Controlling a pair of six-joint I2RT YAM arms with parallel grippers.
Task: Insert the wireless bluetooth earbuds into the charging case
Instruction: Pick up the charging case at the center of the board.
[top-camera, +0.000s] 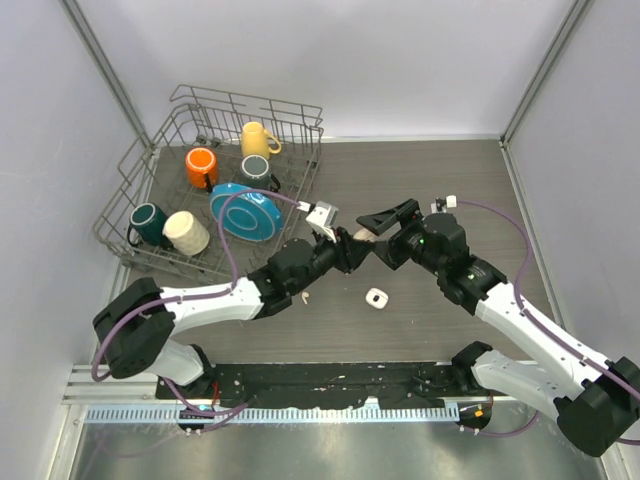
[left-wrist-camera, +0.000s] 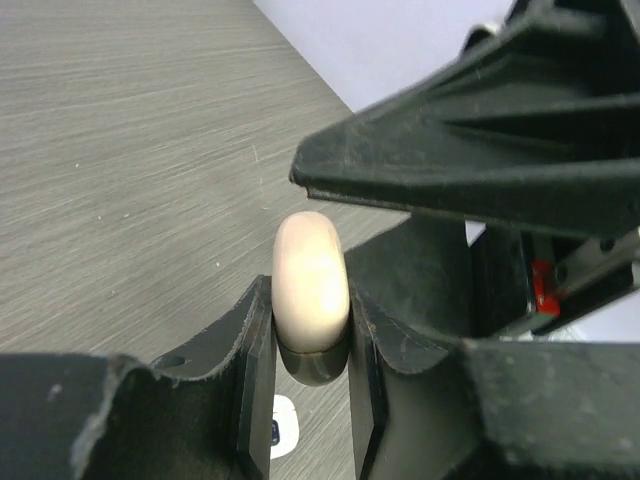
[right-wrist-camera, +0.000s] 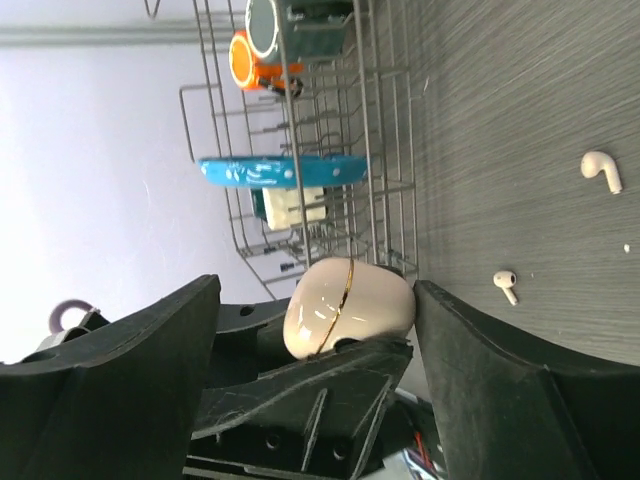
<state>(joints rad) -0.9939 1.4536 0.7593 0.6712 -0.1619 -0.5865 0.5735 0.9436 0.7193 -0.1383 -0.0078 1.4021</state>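
The charging case (right-wrist-camera: 348, 305) is sitting in the left gripper (left-wrist-camera: 310, 310), between the right gripper's (right-wrist-camera: 318, 292) spread jaws. Two earbuds (right-wrist-camera: 601, 170) are lying on the table (right-wrist-camera: 520, 100) in front of the dish rack (right-wrist-camera: 300, 120).

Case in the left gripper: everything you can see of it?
The case is a cream, glossy, rounded pebble, plastic by its look, with a thin gold seam around it, lid closed. The left gripper clamps one end, holding it above the table. The right gripper's open fingers flank it; contact unclear.

Arms converge tip to tip; left claw (left-wrist-camera: 308, 330) clamped on charging case (right-wrist-camera: 350, 305), right claw (top-camera: 383, 235) spread wide.
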